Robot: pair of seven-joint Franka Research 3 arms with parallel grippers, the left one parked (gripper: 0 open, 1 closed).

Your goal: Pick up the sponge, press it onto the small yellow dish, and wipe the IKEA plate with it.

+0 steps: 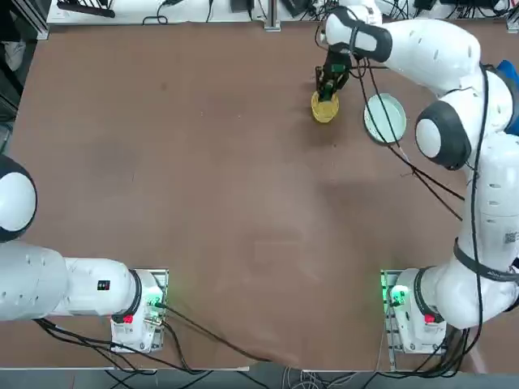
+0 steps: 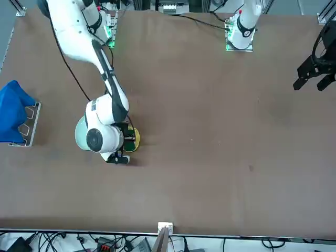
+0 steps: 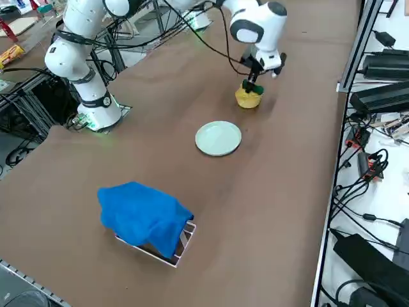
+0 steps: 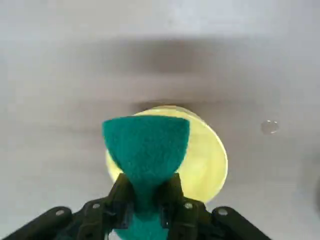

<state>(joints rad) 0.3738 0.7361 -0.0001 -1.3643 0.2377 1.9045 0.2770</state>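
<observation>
Over the yellow dish (image 1: 324,109), at about one o'clock on the table (image 1: 203,203) in the top view, hangs the right gripper (image 1: 328,89), fingers clamped tight on the sponge (image 4: 146,150). Pinched so hard at the waist that the green face flares out fan-shaped beyond the fingertips (image 4: 172,192). Green side toward the wrist camera, covering much of the dish's inside; yellow rim showing around it. Whether sponge and dish actually touch cannot be told. From the side, a green tip (image 3: 255,89) just above the dish (image 3: 248,98), directly under the gripper (image 3: 254,82). Mint plate (image 1: 384,117) just beside the dish, at three o'clock from it in the top view, bare and apart from the gripper; nearer the side camera (image 3: 218,138) than the dish. Blue cloth (image 3: 144,217) draped over a small stand, well apart from the plate, at seven o'clock from it in the side view.
</observation>
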